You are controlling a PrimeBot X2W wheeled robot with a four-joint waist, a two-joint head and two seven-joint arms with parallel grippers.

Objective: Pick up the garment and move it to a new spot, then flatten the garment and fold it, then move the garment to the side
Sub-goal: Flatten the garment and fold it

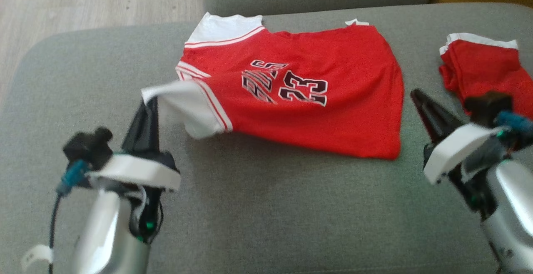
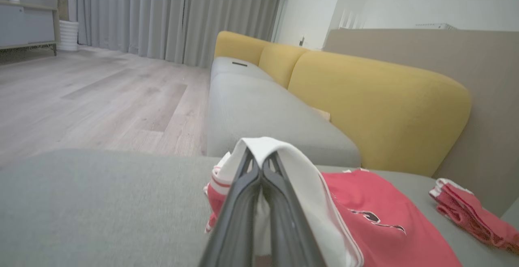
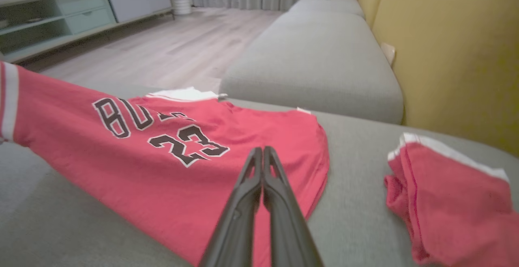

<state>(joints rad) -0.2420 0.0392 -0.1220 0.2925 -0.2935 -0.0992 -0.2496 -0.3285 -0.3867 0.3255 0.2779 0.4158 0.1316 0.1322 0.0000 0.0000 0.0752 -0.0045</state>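
So the jersey lies mostly flat on the grey cushion, number side up, hem toward the robot's right. The left gripper is clamped tight on the white sleeve and holds that corner up off the cushion, so the cloth drapes over its fingertips. The right gripper is pinched closed too but with nothing in it, hanging near the hem end. Red shorts sit crumpled further right, apart from the jersey.

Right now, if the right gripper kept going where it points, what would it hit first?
Probably the red jersey near its hem: the shut right gripper aims there, though depth is unclear.
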